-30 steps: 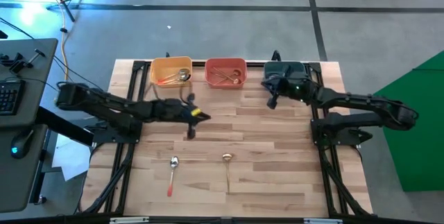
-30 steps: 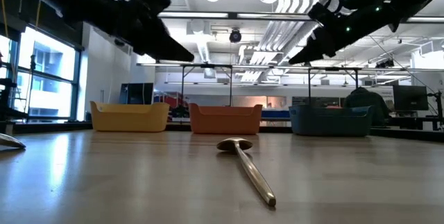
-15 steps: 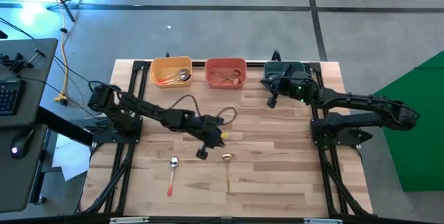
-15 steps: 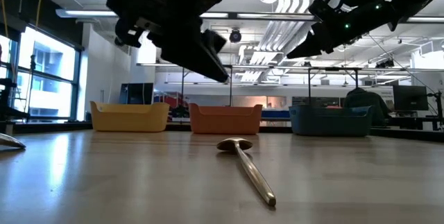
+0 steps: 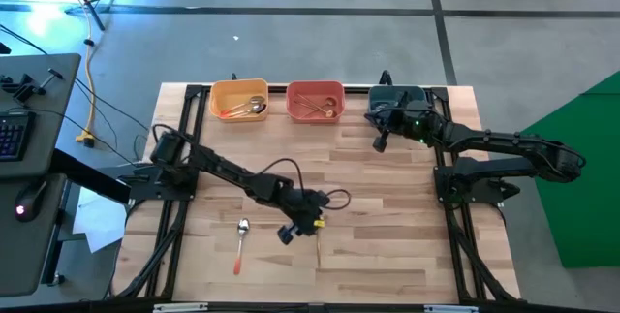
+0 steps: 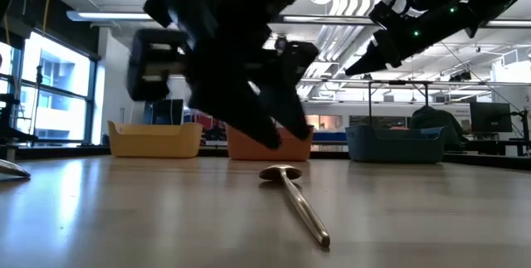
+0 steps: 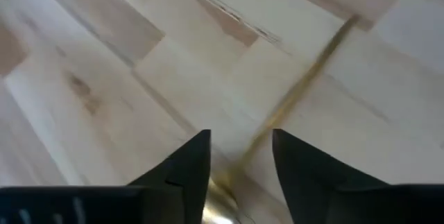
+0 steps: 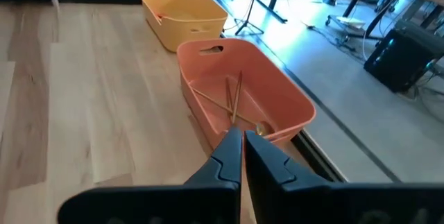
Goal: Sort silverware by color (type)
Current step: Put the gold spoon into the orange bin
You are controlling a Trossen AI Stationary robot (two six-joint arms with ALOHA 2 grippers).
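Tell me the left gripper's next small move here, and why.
Probably lower a little further and close on the gold spoon. The left gripper is open just above the table, its fingers straddling the spoon where handle meets bowl. Gold spoons already lie in the red bin, the likely destination. The right gripper waits shut near that bin.

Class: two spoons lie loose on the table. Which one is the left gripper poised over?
The all-gold spoon. The left gripper, fingers apart, straddles its bowl end, whereas the silver-bowled spoon with the red-orange handle lies apart, untouched.
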